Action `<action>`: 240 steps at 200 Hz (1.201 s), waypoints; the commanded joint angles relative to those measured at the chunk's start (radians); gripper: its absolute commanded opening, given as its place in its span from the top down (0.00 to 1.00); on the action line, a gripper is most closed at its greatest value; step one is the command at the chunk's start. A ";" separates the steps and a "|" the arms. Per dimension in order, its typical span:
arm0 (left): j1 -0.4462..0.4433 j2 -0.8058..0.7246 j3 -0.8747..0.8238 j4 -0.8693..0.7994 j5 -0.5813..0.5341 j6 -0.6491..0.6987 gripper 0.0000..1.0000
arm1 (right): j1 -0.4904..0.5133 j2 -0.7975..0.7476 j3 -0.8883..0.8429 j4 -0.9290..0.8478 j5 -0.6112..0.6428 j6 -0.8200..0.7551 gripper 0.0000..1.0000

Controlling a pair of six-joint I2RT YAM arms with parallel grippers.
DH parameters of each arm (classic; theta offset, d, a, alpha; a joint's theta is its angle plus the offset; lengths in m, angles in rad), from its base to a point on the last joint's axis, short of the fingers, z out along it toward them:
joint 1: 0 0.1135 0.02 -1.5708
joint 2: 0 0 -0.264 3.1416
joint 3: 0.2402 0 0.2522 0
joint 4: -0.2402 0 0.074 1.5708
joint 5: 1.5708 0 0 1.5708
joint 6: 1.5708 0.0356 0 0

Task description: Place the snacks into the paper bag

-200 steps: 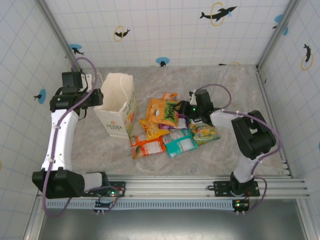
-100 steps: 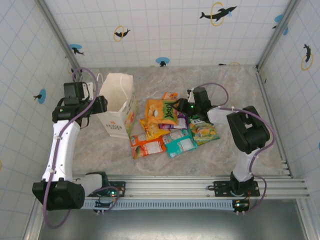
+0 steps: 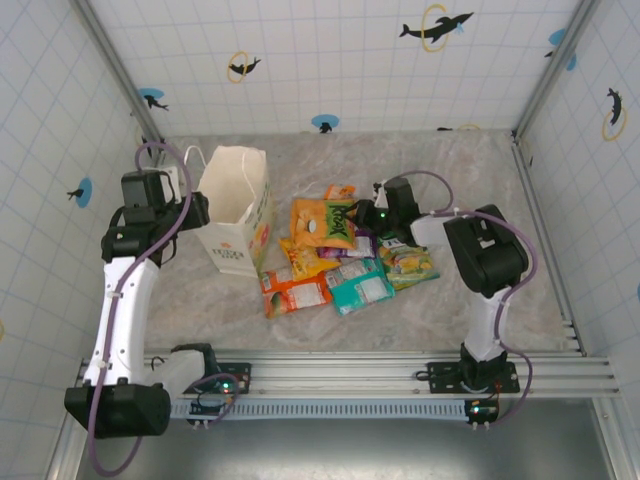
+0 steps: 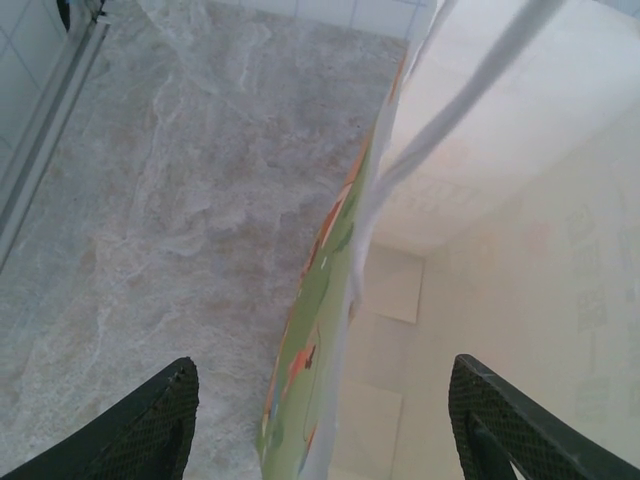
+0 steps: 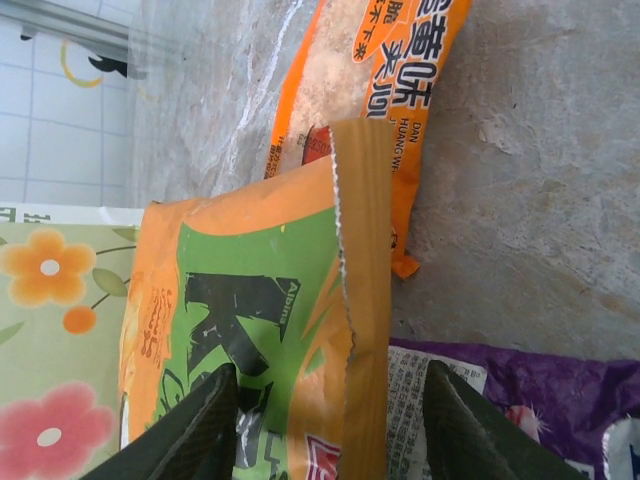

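Orange-and-green packet (image 5: 250,320) lies atop the snacks (image 3: 335,275) beside the paper bag (image 3: 240,235). The right gripper (image 5: 330,370) straddles its sealed edge, jaws apart, poised to pinch it. The left gripper (image 4: 322,365), also apart, brackets the bag's wall, probably to steady it.

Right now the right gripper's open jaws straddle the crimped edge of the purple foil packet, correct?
No: the right gripper's open jaws straddle the crimped edge of the orange-and-green foil packet. The purple foil packet lies beside it, as the right wrist view shows.
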 commanded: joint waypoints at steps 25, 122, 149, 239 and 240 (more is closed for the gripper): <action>0.007 -0.021 -0.014 0.027 -0.026 -0.032 0.36 | -0.006 0.030 0.025 0.088 -0.041 0.026 0.62; 0.007 -0.048 -0.018 0.038 -0.041 -0.035 0.40 | 0.005 -0.152 -0.093 0.205 0.031 0.083 1.00; 0.008 -0.053 -0.023 0.051 -0.036 -0.041 0.43 | 0.019 -0.241 -0.081 0.157 0.091 0.064 1.00; 0.008 -0.055 -0.048 0.074 -0.019 -0.059 0.53 | 0.125 -0.460 0.167 -0.053 0.348 -0.060 1.00; 0.007 -0.054 -0.048 0.074 -0.019 -0.059 0.54 | 0.126 -0.460 0.170 -0.054 0.351 -0.061 1.00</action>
